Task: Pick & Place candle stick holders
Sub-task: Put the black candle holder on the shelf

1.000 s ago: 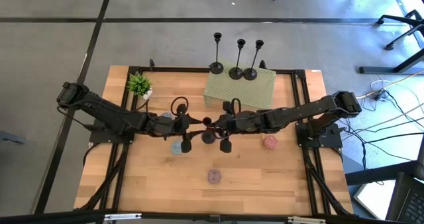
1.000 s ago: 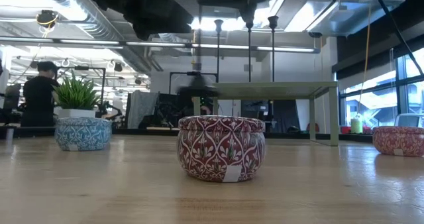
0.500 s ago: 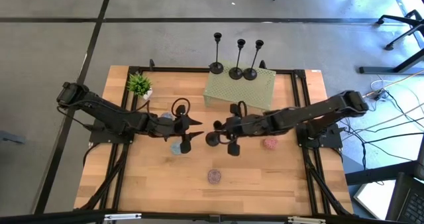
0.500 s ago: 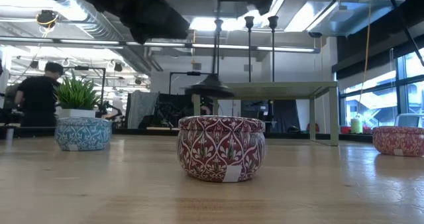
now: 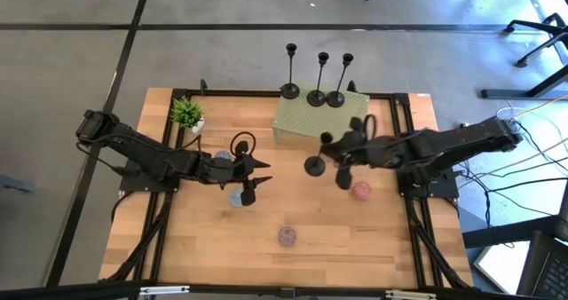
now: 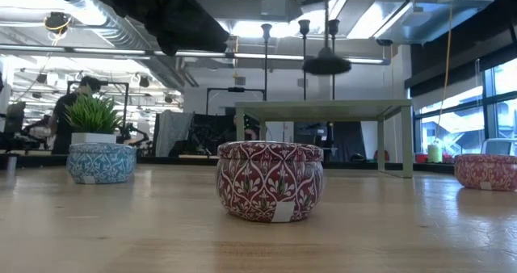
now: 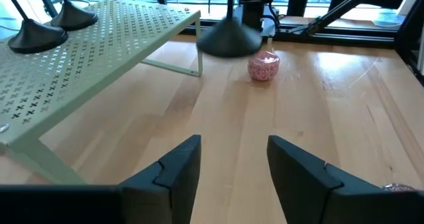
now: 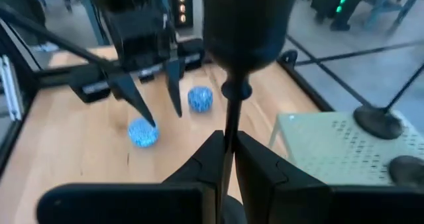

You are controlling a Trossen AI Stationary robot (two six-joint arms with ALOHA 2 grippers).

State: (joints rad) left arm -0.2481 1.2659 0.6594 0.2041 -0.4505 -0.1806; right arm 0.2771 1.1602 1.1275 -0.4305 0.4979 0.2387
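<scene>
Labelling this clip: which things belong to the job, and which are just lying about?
Job:
- carried candle stick holder, in the right claw
- three holders on the green rack

Lying about:
- red tins
- blue tin
- plant

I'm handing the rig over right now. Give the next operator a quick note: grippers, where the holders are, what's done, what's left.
Right gripper: shut on the fourth holder by its stem, held in the air near the green rack.
Left gripper: open, empty, hovering above the blue tin at table centre-left.
Done: three holders stand upright along the rack's far edge.
Left: set the fourth holder on the rack beside them and release it.
</scene>
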